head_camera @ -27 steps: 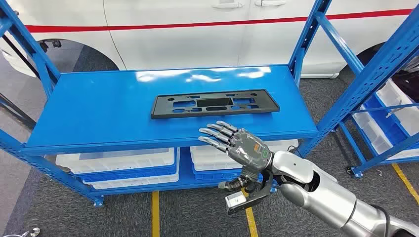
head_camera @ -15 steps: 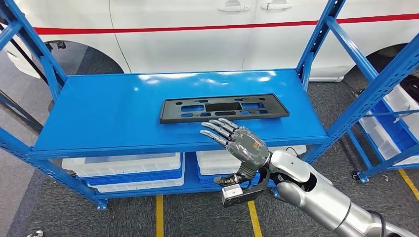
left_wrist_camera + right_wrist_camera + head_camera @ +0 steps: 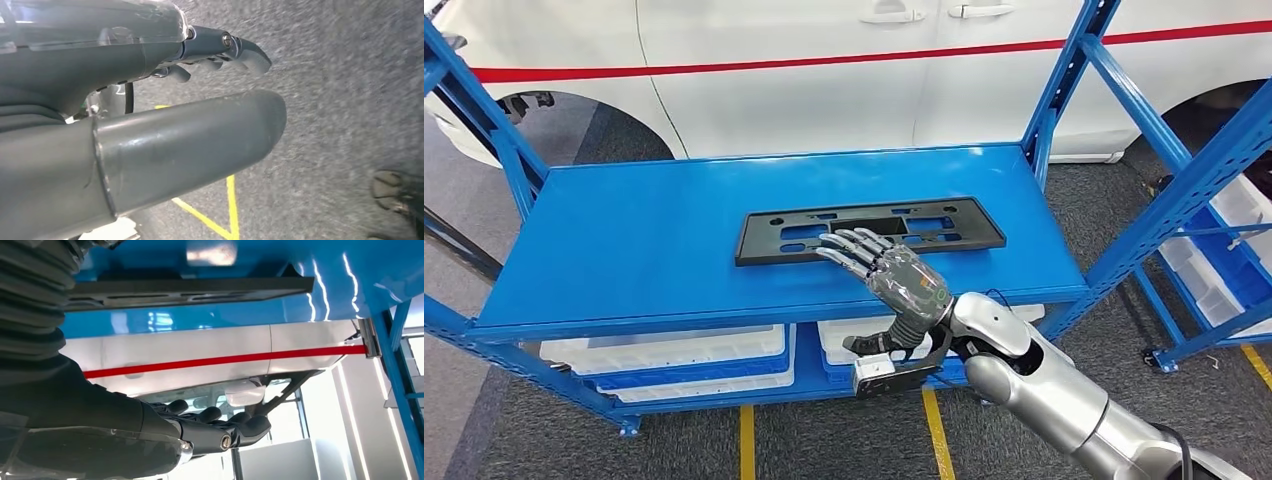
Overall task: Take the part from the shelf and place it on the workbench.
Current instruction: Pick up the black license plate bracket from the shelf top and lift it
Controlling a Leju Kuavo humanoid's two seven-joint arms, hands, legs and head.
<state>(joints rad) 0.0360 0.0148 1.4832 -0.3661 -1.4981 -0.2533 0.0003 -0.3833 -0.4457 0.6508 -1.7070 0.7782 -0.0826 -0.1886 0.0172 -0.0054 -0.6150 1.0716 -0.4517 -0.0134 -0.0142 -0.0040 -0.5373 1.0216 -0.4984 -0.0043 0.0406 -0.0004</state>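
The black slotted panel part [image 3: 869, 229] lies flat on the top deck of the blue shelf [image 3: 624, 250]. The right hand [image 3: 886, 272] hovers over the part's near edge, fingers extended and spread, holding nothing. The left hand [image 3: 125, 115] hangs above grey floor with a yellow line [image 3: 220, 220], fingers apart, empty.

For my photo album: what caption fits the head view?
Robot's right hand, fingers spread, over the black part on the blue shelf.

Silver arm, grey hand.
The right hand [image 3: 894, 281] has dark fingers, a clear back cover, green and orange markings, and a ribbed grey thumb base.
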